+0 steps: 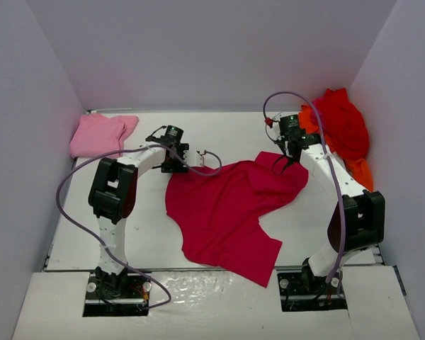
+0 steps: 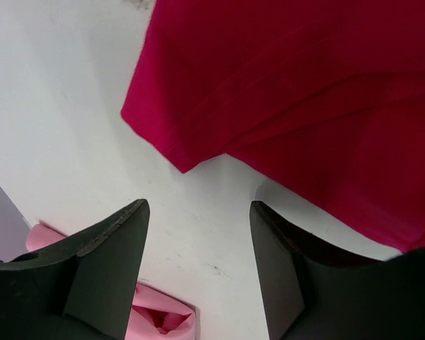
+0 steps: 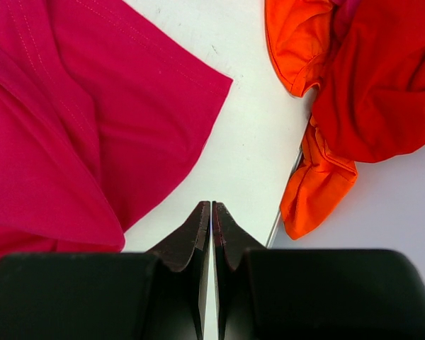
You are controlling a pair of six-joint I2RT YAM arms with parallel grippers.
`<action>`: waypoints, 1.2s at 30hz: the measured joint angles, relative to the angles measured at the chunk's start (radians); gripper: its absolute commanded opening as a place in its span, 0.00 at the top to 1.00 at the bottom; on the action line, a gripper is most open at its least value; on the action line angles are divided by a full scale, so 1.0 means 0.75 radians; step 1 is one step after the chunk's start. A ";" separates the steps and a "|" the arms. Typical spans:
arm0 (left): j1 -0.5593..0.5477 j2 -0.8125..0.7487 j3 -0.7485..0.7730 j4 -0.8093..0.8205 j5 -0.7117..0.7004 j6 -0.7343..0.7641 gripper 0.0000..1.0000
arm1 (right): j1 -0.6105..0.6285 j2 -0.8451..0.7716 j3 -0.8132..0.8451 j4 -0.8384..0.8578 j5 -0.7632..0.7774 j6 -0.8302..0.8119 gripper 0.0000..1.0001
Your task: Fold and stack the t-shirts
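I see my left gripper spread wide over the table, the crimson shirt just ahead. My right gripper is pinched together, empty, beside its edge.

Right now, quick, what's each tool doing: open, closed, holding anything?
Left tool: open, holding nothing.
Right tool: closed, holding nothing.
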 measured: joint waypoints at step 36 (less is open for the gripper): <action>-0.067 0.128 0.136 0.002 0.029 0.086 1.00 | 0.000 0.042 -0.024 0.010 0.019 -0.005 0.97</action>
